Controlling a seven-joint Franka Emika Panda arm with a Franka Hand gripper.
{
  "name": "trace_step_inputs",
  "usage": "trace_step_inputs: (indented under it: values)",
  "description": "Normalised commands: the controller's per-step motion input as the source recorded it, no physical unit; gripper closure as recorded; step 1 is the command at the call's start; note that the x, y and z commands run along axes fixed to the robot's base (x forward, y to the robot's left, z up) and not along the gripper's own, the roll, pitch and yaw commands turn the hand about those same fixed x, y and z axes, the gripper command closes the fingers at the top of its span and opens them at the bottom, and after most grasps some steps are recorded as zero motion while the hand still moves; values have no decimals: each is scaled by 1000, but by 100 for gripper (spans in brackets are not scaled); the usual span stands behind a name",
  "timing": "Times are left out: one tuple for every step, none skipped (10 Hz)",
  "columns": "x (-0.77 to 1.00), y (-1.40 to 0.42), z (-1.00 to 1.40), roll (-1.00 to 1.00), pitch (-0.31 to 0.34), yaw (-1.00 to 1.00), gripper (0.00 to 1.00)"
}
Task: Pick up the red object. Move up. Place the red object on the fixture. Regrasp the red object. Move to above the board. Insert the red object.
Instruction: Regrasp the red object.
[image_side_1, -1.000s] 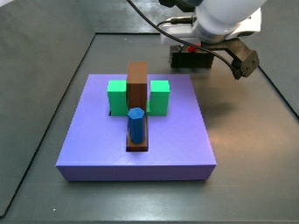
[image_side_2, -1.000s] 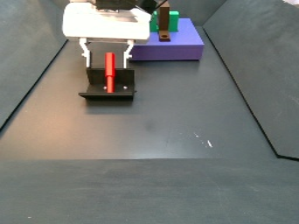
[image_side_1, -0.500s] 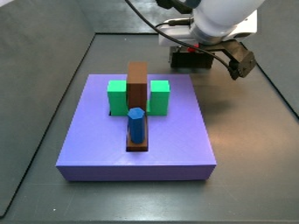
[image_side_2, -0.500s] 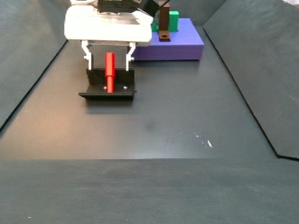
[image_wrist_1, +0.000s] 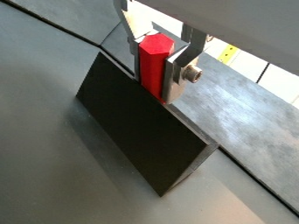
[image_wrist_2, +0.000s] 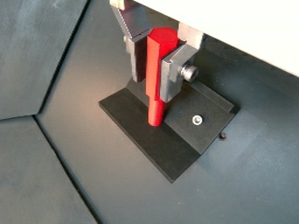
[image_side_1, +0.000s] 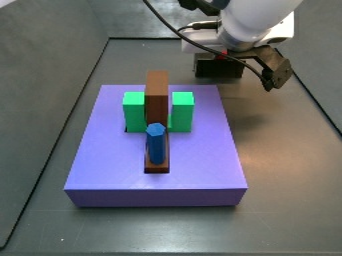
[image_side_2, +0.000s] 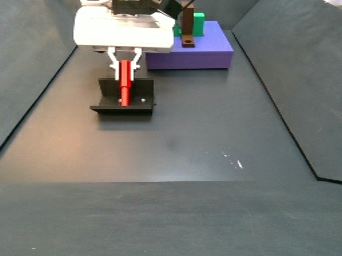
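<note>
The red object (image_wrist_1: 153, 61) is a red hexagonal peg standing upright on the dark fixture (image_wrist_1: 128, 122). It also shows in a wrist view (image_wrist_2: 159, 74) and in a side view (image_side_2: 126, 82). My gripper (image_wrist_1: 155, 83) is shut on the red object, with a silver finger (image_wrist_2: 173, 77) pressed against each side of it. In a side view the gripper (image_side_2: 124, 70) hangs straight over the fixture (image_side_2: 123, 106). The purple board (image_side_1: 194, 165) lies apart from the fixture (image_side_1: 218, 68), where my hand hides the peg.
The board bears two green blocks (image_side_1: 134, 110), a brown slab (image_side_1: 158, 92) and a blue cylinder (image_side_1: 155, 142). In a side view the board (image_side_2: 201, 55) lies beyond the fixture. Raised dark walls edge the floor.
The fingers, spread wide on either side of the red object before, have closed in and now grip it. The hand itself has stayed over the fixture.
</note>
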Motion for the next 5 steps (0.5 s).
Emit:
trace_step_inputs:
  values:
    - [0,0,0,0,0,0,100]
    - [0,0,0,0,0,0,100]
    - [0,0,0,0,0,0,100]
    - [0,0,0,0,0,0,100]
    - [0,0,0,0,0,0,100]
